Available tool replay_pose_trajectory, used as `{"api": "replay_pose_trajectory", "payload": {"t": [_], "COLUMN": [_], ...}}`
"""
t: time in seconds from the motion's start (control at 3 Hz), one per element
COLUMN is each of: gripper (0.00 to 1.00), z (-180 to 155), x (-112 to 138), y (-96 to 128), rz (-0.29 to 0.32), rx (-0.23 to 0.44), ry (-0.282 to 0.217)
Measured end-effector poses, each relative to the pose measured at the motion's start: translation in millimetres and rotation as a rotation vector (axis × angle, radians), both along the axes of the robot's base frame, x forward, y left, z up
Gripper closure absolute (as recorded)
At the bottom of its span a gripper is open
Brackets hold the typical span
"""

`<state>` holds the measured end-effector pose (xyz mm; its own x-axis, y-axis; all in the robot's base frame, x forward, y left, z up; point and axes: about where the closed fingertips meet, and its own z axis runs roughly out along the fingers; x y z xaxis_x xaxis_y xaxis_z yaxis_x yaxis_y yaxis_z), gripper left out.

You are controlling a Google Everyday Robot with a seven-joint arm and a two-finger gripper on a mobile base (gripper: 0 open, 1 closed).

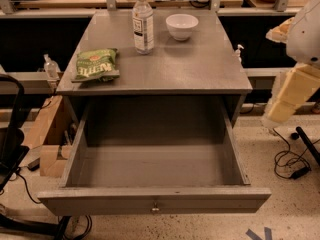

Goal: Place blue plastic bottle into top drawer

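Blue plastic bottle (pixel 143 24) upright on matte grey table (pixel 190 66), top drawer (pixel 200 200) open.
Clear, white-capped, it stands beside a round white bowl (pixel 181 26); your end effector (pixel 281 30) is at the right edge, and its grip is open.

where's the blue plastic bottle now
Camera view: blue plastic bottle upright on the cabinet top, rear, left of the white bowl; tool at far right.
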<state>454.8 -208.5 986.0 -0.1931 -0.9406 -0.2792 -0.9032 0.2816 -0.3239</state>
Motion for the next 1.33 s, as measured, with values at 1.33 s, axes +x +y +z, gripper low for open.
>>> {"api": "replay_pose_trajectory", "payload": {"t": [1.33], "gripper": [0.0], "z": [65], "x": [209], "y": [56], "rz": [0.083], "rx": [0.681], "ry": [-0.608]}}
